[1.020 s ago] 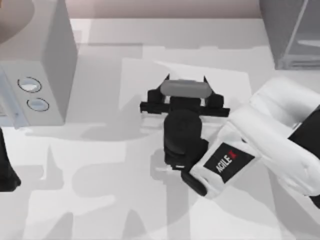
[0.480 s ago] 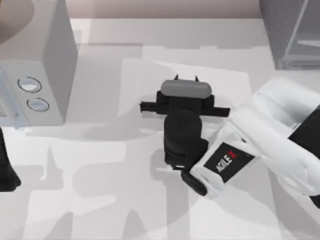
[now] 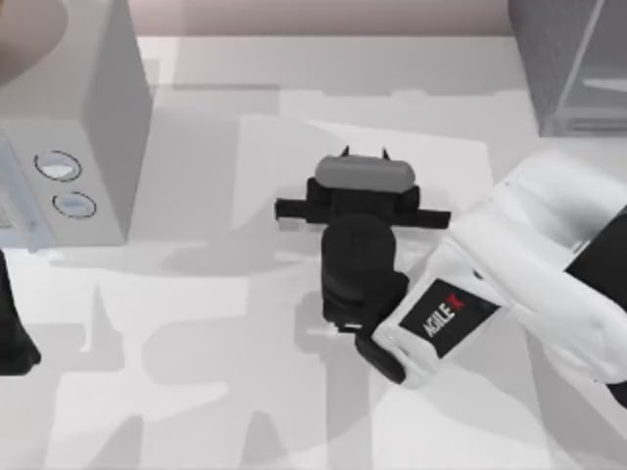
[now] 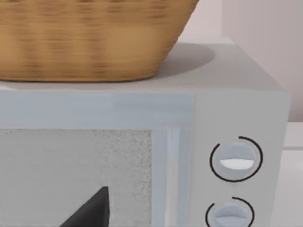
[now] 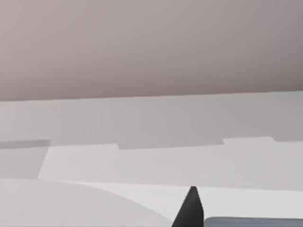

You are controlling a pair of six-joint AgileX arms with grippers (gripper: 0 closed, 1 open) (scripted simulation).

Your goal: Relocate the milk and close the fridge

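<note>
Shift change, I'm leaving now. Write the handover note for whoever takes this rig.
Right gripper: mid-table, pointing toward the far edge; whether it holds the milk cannot be told.
Left arm: parked at the table's left edge, facing the microwave.
Fridge: far right corner; door state unclear.
Done: nothing confirmed.
Left: relocate the milk, close the fridge.
</note>
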